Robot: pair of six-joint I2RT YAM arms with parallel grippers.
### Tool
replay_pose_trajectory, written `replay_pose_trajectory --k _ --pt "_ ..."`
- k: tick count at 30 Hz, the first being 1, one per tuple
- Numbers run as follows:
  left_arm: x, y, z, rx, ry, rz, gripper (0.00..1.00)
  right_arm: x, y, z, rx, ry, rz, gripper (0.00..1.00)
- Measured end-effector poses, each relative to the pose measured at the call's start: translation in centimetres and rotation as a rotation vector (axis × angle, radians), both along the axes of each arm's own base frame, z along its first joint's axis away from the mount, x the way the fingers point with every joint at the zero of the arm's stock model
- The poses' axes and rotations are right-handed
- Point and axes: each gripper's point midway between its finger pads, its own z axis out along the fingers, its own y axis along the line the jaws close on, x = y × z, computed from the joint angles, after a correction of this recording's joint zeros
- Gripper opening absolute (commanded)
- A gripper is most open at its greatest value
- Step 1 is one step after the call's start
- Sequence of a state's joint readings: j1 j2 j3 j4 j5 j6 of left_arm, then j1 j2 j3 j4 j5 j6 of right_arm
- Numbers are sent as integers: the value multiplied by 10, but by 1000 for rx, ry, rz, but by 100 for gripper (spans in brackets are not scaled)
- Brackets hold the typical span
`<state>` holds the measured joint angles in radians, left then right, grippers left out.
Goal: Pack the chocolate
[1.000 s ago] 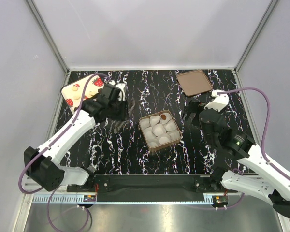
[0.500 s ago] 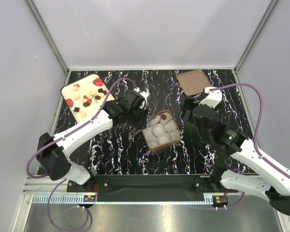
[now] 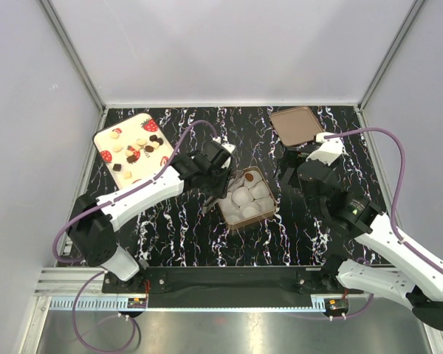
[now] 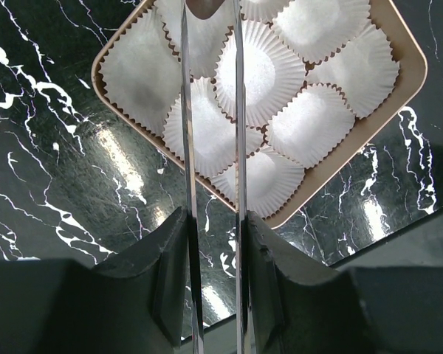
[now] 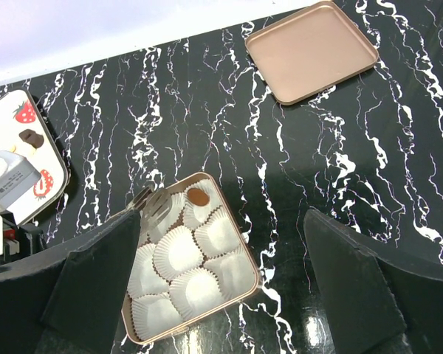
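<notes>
Small dark and cream chocolates (image 3: 140, 146) lie on a cream plate with strawberry prints (image 3: 107, 140) at the back left. A tan square box (image 3: 269, 214) of white paper cups sits mid-table. One brown chocolate (image 3: 249, 178) lies in its far corner cup, also in the right wrist view (image 5: 198, 195). My left gripper (image 3: 220, 166) is shut on metal tongs (image 4: 186, 147) whose tips hang over the neighbouring cup (image 5: 156, 205). A brown piece (image 4: 205, 6) shows between the blades at the frame's top edge. My right gripper (image 3: 292, 171) is open and empty, right of the box.
The box's flat tan lid (image 3: 297, 125) lies at the back right, also in the right wrist view (image 5: 310, 51). The table is black marble with white veins. Metal frame rails and grey walls border it on three sides.
My left arm has swung right from the strawberry plate to the box, carrying the tongs. The right arm shifted slightly back. The chocolate in the corner cup has not moved.
</notes>
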<state>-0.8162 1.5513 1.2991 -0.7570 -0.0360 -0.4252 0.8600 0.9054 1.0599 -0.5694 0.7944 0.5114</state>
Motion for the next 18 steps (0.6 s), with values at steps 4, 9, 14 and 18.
replay_pose_trajectory --k 4,9,14,18 --pt "1 1 -1 9 -3 3 31 0 -2 1 5 -3 -4 100" --pt "0 0 -1 12 -4 1 35 0 -2 -1 2 0 -3 100" --pt "-1 -1 -1 16 -8 -2 37 0 -2 0 4 -2 -3 100" --pt "-2 -1 -1 17 -9 -2 39 0 -1 0 6 0 2 100"
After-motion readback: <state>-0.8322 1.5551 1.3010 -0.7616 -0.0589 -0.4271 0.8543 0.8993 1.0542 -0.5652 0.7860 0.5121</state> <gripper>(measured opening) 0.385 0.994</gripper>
